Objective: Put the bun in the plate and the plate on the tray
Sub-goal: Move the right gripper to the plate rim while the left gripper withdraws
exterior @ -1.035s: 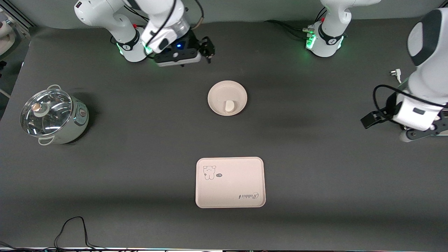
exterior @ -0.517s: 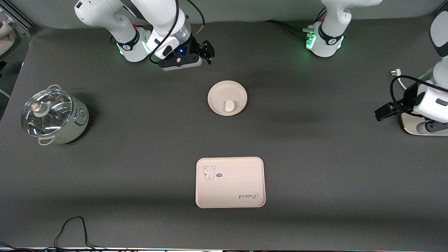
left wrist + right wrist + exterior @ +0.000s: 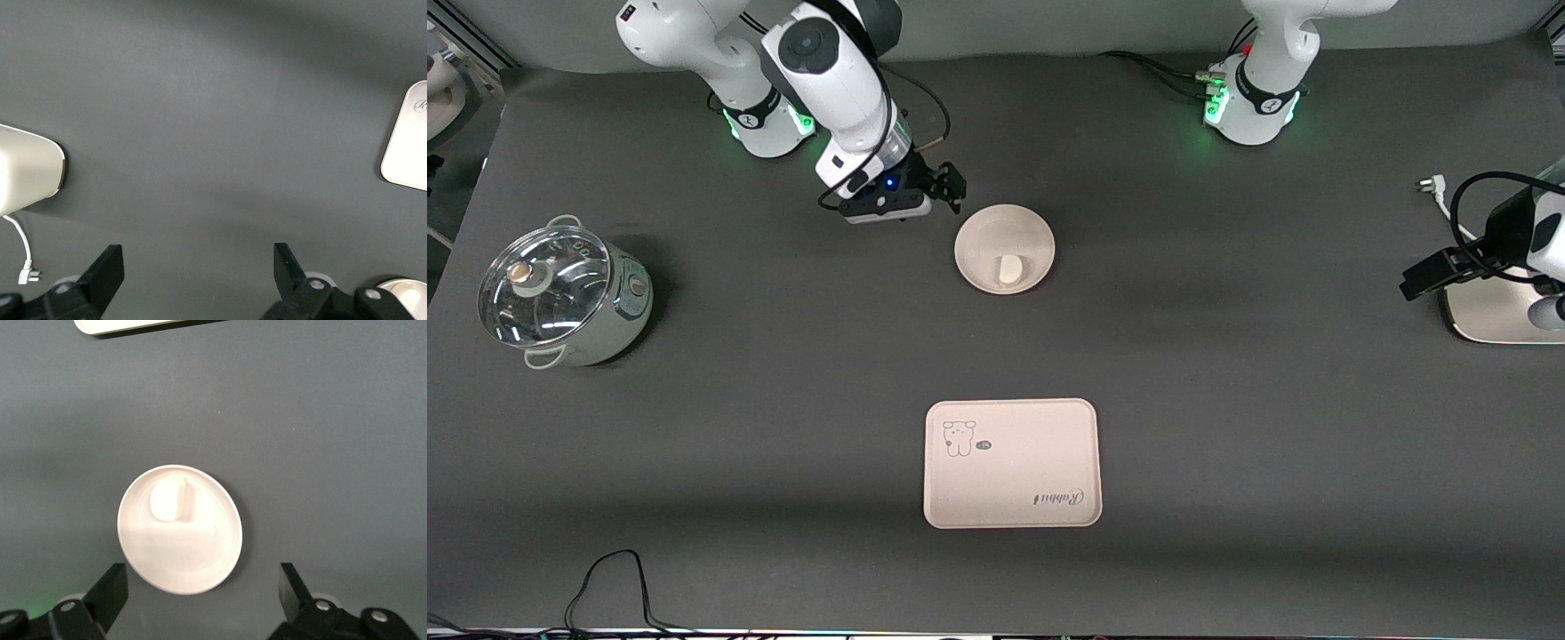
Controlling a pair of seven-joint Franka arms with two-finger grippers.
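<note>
At the centre of the desk point(image 3: 1227, 427) we find the plate point(image 3: 1005, 249) with the bun point(image 3: 1009, 269) already lying in it, toward the rim at 6 o'clock, nearest the front camera. The tray point(image 3: 1010, 463) lies well apart from the plate, nearer to that camera, with nothing on it.

The right claw point(image 3: 951, 185) hovers just off the plate's rim at about 10 o'clock, jaws spread wide and holding nothing. The left claw point(image 3: 193, 267), also spread and unloaded, waits over the left arm's end of the desk.

We judge the plate light, stiff and smooth, so it may slip. We advise pinching the raised rim at the point away from the bun. The bun looks soft and loose; keep the plate level during transfer.
</note>
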